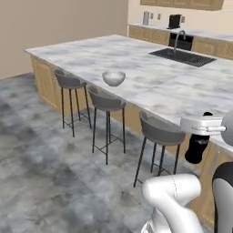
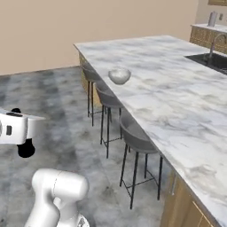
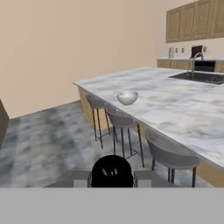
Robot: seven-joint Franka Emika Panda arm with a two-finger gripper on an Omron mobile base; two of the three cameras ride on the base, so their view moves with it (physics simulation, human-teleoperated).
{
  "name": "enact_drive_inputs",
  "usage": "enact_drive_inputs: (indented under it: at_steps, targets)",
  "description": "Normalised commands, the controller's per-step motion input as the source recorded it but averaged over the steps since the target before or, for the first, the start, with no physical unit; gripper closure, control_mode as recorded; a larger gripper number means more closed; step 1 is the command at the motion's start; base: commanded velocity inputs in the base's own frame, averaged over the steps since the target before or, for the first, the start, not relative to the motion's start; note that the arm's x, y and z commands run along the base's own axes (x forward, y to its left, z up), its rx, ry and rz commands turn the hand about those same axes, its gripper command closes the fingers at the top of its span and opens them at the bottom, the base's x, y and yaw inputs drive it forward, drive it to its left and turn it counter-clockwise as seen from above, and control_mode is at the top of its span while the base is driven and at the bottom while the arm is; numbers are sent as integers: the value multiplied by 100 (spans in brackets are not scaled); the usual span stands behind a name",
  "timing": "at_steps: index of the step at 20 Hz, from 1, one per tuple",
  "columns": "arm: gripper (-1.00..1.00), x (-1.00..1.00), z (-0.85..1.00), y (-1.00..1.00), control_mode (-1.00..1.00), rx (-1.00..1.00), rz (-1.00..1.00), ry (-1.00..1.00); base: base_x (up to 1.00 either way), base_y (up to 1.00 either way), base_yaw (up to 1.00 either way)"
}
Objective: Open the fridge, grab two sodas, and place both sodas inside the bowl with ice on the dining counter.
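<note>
My gripper [image 3: 112, 178] is shut on a small can that looks dark, a soda [image 3: 112, 169]. The hand [image 1: 201, 124] hangs short of the dining counter [image 1: 159, 84], and the soda [image 1: 196, 148] sticks out below it. It sits at the left edge of the right base view, over the floor, with the soda [image 2: 25, 149] under it. The silver-grey bowl [image 1: 113, 78] stands near the counter's stool-side edge, well ahead of the hand. I also see the bowl [image 2: 119, 76] on the counter [image 2: 173, 93] and, in the hand view, the bowl [image 3: 127, 97] up and right of the can. The fridge is out of view.
Three grey stools [image 1: 106, 102] line the near side of the island, one stool [image 1: 160, 132] close to the hand. A black sink with a tap [image 1: 183, 56] lies at the counter's far side. Grey floor [image 1: 41, 150] stretches to the left.
</note>
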Motion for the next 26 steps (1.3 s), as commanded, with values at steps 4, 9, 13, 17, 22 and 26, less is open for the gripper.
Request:
enact_drive_inputs:
  at_steps: [4, 9, 13, 17, 22, 26]
  targets:
    - [100, 0, 0, 0, 100, 0, 0, 0, 100, 72, -42]
    - [100, 0, 0, 0, 100, 0, 0, 0, 100, 73, -42]
    - [100, 0, 0, 0, 100, 0, 0, 0, 100, 72, -43]
    - [100, 0, 0, 0, 100, 0, 0, 0, 98, 68, -47]
    - [100, 0, 0, 0, 100, 0, 0, 0, 95, 67, -48]
    - [100, 0, 0, 0, 100, 0, 0, 0, 93, 66, -48]
